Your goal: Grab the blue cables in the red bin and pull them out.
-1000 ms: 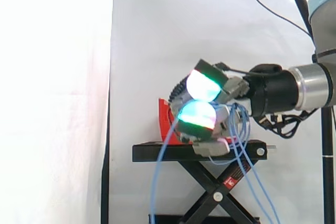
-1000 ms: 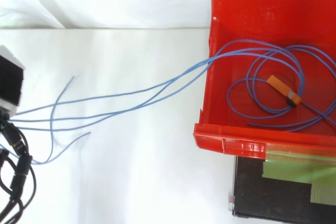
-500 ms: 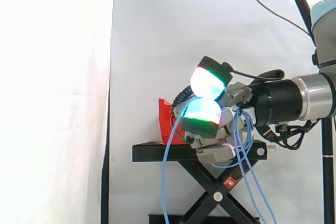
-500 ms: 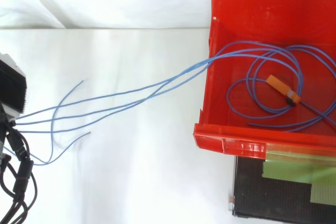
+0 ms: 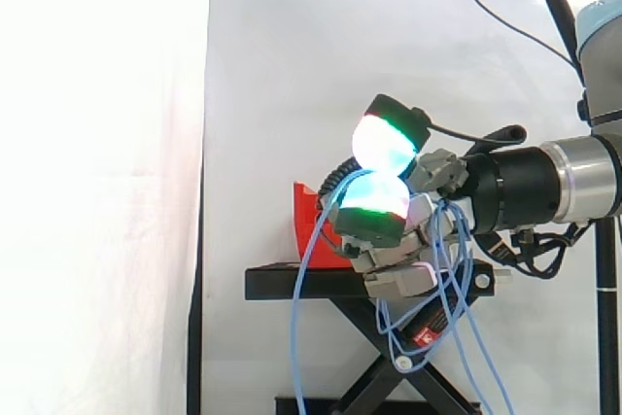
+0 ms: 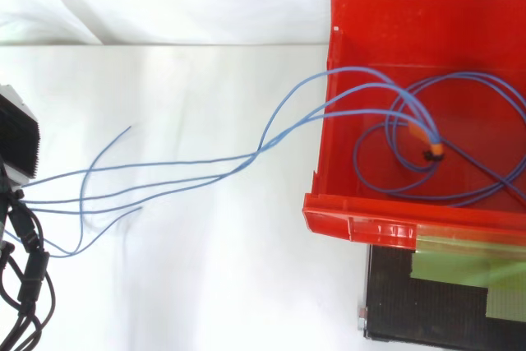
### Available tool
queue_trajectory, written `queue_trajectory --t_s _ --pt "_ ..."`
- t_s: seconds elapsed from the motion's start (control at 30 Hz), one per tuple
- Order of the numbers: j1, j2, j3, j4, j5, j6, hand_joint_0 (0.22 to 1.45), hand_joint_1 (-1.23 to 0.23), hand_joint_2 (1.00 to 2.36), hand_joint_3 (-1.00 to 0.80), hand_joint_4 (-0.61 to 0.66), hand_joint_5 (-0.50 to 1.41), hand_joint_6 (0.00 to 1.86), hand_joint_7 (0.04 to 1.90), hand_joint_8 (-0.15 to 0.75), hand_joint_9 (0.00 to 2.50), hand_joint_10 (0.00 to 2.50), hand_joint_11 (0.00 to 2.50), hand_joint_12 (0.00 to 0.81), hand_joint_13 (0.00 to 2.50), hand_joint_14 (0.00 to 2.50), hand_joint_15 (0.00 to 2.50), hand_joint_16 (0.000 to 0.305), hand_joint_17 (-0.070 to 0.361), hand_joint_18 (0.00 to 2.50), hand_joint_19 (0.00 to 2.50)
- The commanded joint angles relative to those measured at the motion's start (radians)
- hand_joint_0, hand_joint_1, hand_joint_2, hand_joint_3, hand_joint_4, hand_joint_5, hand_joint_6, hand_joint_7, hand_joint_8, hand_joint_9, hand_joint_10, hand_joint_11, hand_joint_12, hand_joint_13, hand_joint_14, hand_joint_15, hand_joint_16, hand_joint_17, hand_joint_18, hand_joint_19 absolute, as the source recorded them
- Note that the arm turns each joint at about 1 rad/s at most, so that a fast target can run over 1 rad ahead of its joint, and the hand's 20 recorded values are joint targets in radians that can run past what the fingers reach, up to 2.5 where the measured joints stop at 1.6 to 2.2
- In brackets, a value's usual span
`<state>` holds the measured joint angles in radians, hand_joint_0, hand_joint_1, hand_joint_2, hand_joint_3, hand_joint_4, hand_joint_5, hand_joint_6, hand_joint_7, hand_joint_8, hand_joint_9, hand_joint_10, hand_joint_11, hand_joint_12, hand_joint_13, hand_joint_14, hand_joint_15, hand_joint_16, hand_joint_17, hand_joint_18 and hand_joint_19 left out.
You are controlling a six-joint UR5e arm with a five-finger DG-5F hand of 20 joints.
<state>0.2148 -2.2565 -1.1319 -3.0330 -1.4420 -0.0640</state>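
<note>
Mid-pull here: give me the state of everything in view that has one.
hand: shut on the blue cables, fingers curled, clear of the bin.
blue cables: partly out; strands cross the bin's wall, loops lie inside.
red bin: open-topped, on the stand.
orange tag: on a cable, inside the bin.
black stand: scissor legs raised.

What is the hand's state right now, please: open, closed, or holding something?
Hand: closed, its fingers curled round the blue cables, which run from it into the red bin.
</note>
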Motion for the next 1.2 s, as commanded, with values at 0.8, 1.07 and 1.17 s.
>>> queue_trajectory --t_s 0.8,1.07,1.17 --pt "0.000 0.000 0.000 -0.001 0.002 -0.003 1.01 -0.91 1.00 -1.00 0.19 0.86 0.80 0.47 0.245 1.31 0.87 1.29 0.318 1.08 2.50 0.64 0.032 0.071 1.28 1.09" --pt "0.000 0.000 -0.002 -0.001 0.002 -0.003 1.01 -0.91 1.00 -1.00 0.18 0.86 0.80 0.47 0.243 1.32 0.86 1.28 0.312 1.09 2.50 0.64 0.031 0.070 1.29 1.10" --pt "0.002 0.000 0.000 -0.001 0.002 -0.003 1.01 -0.91 1.00 -1.00 0.18 0.87 0.80 0.47 0.240 1.32 0.86 1.28 0.313 1.09 2.50 0.65 0.031 0.071 1.30 1.11"
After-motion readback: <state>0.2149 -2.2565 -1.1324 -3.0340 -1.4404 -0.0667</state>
